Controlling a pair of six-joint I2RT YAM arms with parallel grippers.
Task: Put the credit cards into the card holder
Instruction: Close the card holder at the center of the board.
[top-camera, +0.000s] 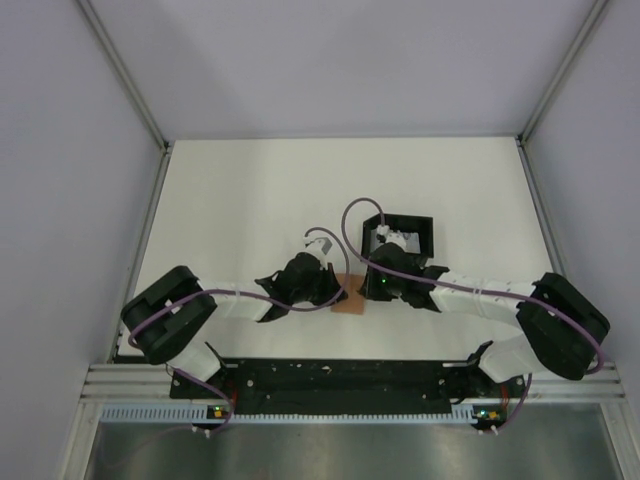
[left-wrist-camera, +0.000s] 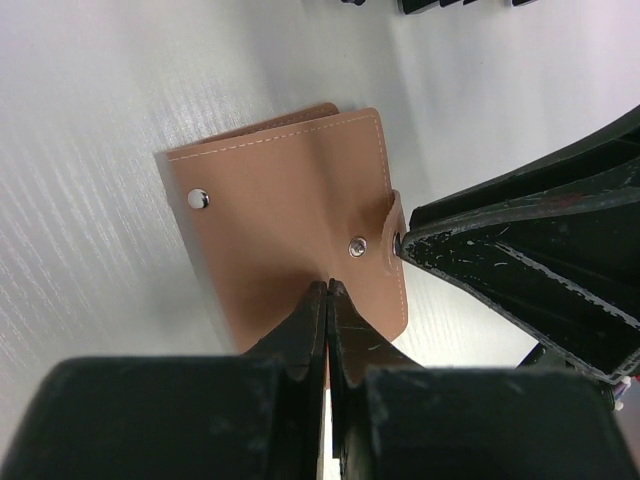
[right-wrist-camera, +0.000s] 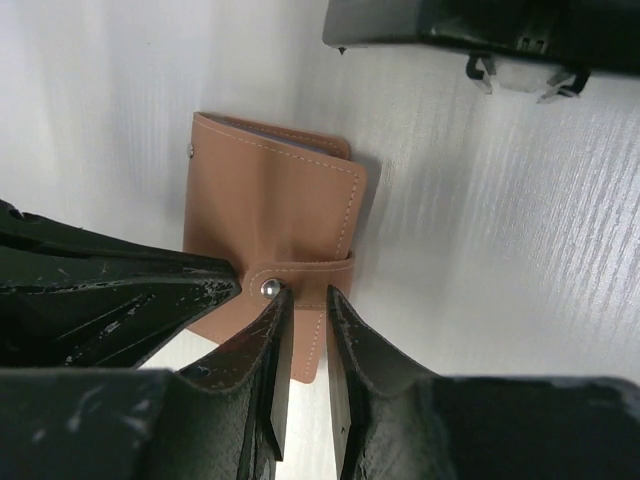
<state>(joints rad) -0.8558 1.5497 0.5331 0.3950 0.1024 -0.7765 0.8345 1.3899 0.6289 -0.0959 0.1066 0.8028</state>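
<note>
The tan card holder (top-camera: 350, 304) lies flat on the white table between my two grippers, its strap not snapped shut. My left gripper (left-wrist-camera: 328, 287) is shut, with its tips resting on the holder's face (left-wrist-camera: 280, 200) just below the strap snap. My right gripper (right-wrist-camera: 307, 295) has its jaws a narrow gap apart, standing over the strap beside the snap on the holder (right-wrist-camera: 270, 190). Its fingers (left-wrist-camera: 520, 255) reach the strap tab in the left wrist view. No credit cards are in view.
A black square open tray (top-camera: 428, 236) stands just behind the right gripper. The left gripper's fingers (right-wrist-camera: 110, 290) fill the left of the right wrist view. Grey walls enclose the table on three sides.
</note>
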